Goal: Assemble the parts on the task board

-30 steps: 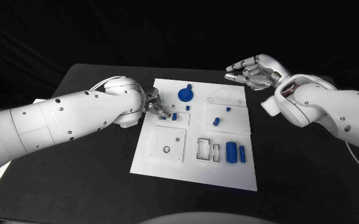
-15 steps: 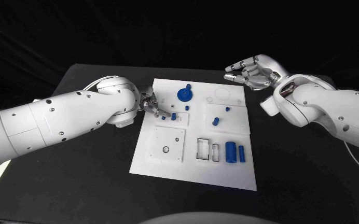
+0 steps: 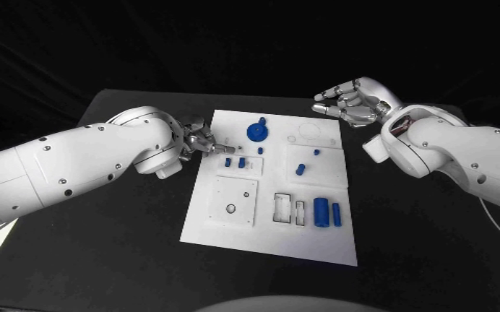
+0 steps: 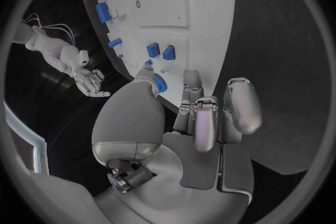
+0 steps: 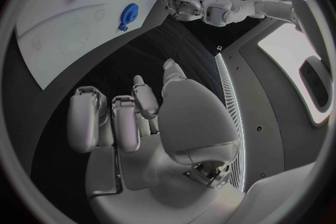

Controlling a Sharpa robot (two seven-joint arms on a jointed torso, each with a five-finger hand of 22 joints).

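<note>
The white task board (image 3: pixel 271 236) lies in the middle of the black table. On its far part sits a blue gear (image 3: pixel 256 131). Two small blue parts (image 3: pixel 228 161) (image 3: pixel 242 162) stand side by side near its left edge, and two blue cylinders (image 3: pixel 321 211) lie at the right. My left hand (image 3: pixel 198 141) hovers at the board's left edge with nothing in it; the left wrist view shows its fingers (image 4: pixel 199 123) loosely bent and its thumb toward the two parts (image 4: pixel 153 50). My right hand (image 3: pixel 352 102) hangs empty beyond the board's far right corner, fingers (image 5: pixel 105 117) loosely bent.
More small blue parts (image 3: pixel 301 169) (image 3: pixel 316 152) stand in the board's middle, beside rectangular slots (image 3: pixel 283 207) and a square recess (image 3: pixel 235 202). Bare black table (image 3: pixel 125 240) runs along both sides of the board and in front of it.
My left hand has turned a little at the board's left edge, and the small blue part it partly covered now stands in plain sight. The right hand has stayed put.
</note>
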